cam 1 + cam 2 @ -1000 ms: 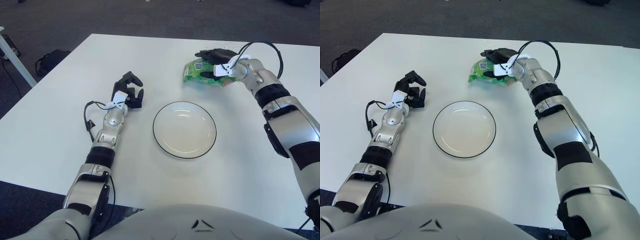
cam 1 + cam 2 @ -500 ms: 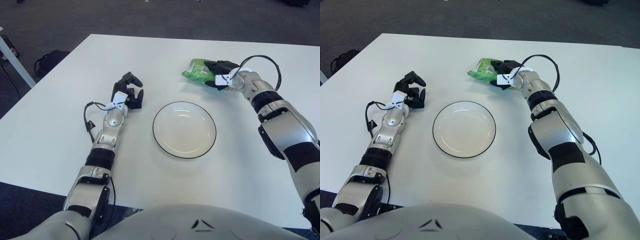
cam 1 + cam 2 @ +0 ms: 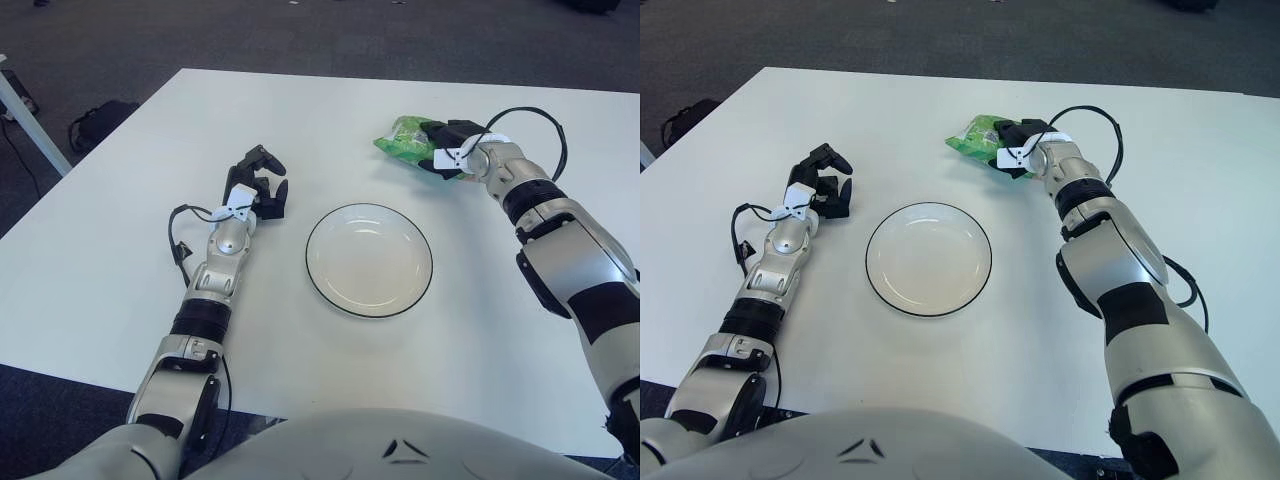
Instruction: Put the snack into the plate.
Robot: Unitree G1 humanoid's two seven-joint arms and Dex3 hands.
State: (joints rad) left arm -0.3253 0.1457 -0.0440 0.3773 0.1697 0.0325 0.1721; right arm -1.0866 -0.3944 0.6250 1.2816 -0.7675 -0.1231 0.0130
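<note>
We see our right hand (image 3: 455, 158) gripping the green snack bag (image 3: 408, 139) beyond the white plate (image 3: 369, 259), towards its right side. Our left hand (image 3: 260, 185) shows left of the plate over the white table (image 3: 120, 260), fingers curled, holding nothing.

Both views come from the robot's head and look forward and down onto the white table (image 3: 120, 260). They stand side by side, so they share nearly the whole scene: the plate (image 3: 369, 260), both arms, and the robot's own chest at the bottom edge. The left eye view shows more dark floor (image 3: 90, 50) on the left. In the right eye view everything sits further to the left. The table is close and fills most of each view
</note>
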